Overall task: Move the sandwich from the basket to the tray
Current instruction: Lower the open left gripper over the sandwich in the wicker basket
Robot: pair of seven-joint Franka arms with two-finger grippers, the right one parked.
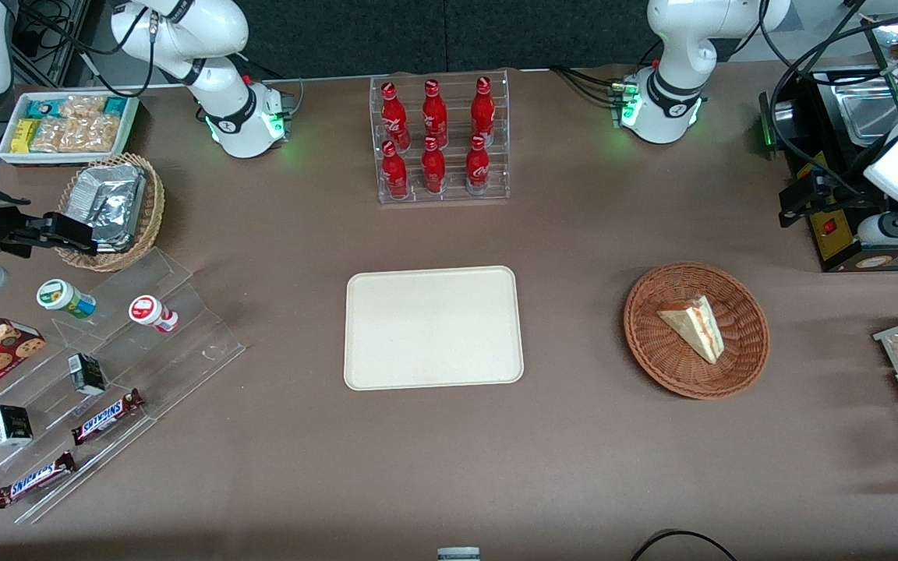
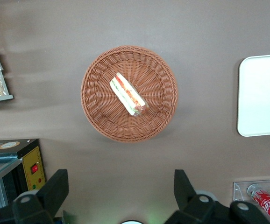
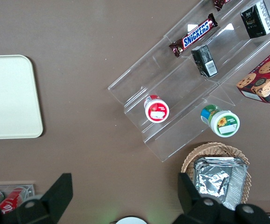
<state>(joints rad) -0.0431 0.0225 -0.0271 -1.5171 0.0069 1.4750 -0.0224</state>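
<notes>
Sandwich [image 1: 693, 326] lies in the basket [image 1: 652, 347], standing on edge, cut edge with red and pale green filling turned up toward the wrist camera. Tray [image 1: 433, 327] is bare, well apart from the basket, toward the parked arm's end of the tabletop [image 1: 574, 452].

End effector [image 2: 118, 189] hangs high above the tabletop beside the basket, fingers wide apart, holding nothing.

Step in hand, as we judge it: the reach. We advise centring over the wedge, turning the wrist so the fingers close across the bread faces rather than along the length, then descending inside the rim. Squeeze lightly; the bread looks soft.

Limits: fingertips [image 2: 55, 184] are in view near the wrist frame edge. In the front view the end effector is clearly made out. We cannot tell whether the sandwich is wrapped.
</notes>
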